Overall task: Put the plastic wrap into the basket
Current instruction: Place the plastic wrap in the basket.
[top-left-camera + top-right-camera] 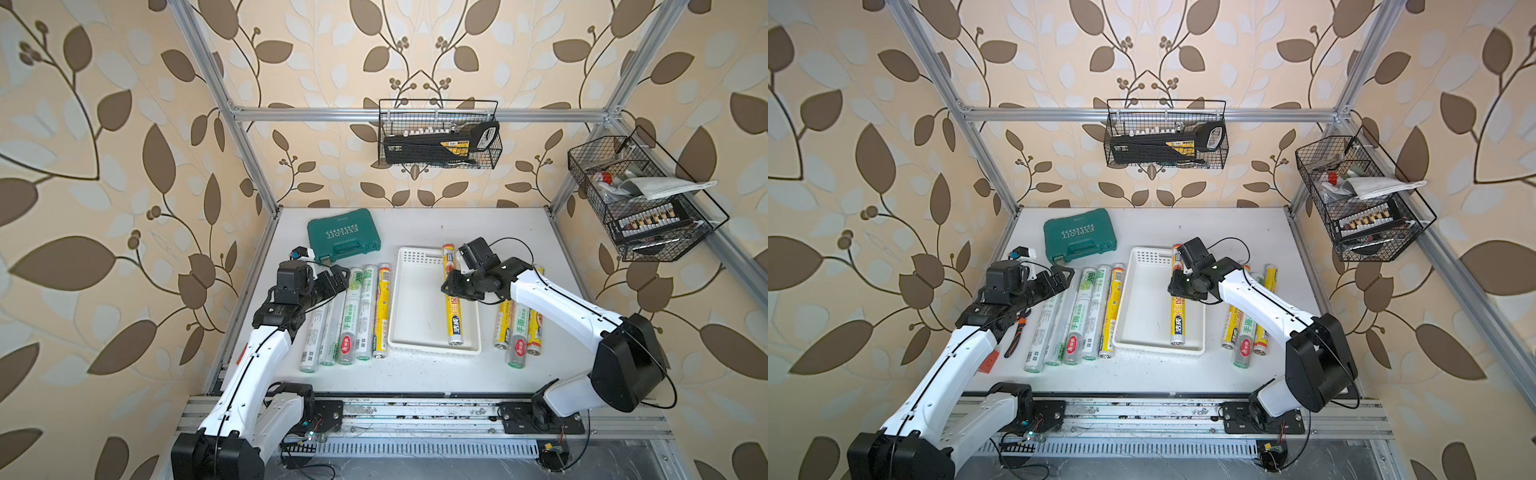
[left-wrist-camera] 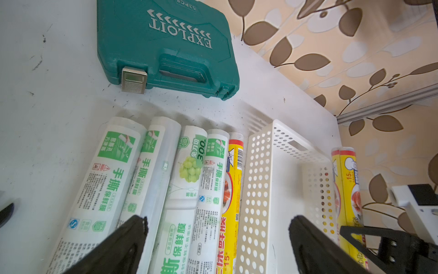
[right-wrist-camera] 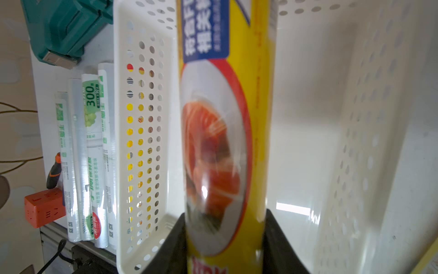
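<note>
The white basket [image 1: 415,307] [image 1: 1142,307] sits mid-table. My right gripper [image 1: 457,286] [image 3: 226,213] is shut on a yellow-labelled roll of plastic wrap [image 1: 454,320] [image 3: 225,118]. The roll runs along the basket's right side, its near end low inside and its far end over the far rim. Several more rolls [image 1: 361,316] [image 2: 189,170] lie side by side to the left of the basket, and three rolls [image 1: 517,332] lie to its right. My left gripper [image 1: 338,276] [image 2: 219,220] hangs open above the far ends of the left rolls, holding nothing.
A green tool case [image 1: 343,236] lies at the back left of the table. Black wire baskets [image 1: 438,137] [image 1: 640,199] hang on the frame at the back and on the right. Pliers [image 1: 1015,336] and an orange power strip [image 1: 988,361] lie by the left edge.
</note>
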`<state>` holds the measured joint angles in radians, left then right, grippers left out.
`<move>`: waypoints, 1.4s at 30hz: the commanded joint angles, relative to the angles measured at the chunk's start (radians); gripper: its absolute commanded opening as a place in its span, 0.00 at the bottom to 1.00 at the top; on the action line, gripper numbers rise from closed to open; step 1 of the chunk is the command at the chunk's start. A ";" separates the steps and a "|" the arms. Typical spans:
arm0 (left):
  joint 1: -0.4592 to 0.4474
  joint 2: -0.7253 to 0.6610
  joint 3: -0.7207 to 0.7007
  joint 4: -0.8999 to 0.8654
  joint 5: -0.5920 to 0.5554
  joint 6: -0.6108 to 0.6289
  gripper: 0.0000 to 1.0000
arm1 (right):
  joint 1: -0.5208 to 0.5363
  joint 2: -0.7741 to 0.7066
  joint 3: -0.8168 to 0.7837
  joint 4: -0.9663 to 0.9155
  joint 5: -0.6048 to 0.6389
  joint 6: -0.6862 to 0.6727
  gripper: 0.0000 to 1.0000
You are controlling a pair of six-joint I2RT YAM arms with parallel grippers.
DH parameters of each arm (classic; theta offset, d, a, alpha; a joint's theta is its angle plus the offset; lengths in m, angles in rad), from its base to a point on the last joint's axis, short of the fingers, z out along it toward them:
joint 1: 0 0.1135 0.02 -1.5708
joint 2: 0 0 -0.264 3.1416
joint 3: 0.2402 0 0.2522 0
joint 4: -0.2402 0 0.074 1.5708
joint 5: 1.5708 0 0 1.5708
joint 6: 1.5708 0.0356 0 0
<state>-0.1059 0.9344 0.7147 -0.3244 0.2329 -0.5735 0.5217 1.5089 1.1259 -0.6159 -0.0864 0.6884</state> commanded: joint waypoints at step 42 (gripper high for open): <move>-0.003 0.004 -0.001 0.019 -0.020 0.020 0.99 | -0.061 0.284 0.063 -0.108 0.315 -0.097 0.45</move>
<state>-0.1059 0.9482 0.7147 -0.3229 0.2321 -0.5728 0.4595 1.7771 1.1538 -0.7143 0.2348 0.6067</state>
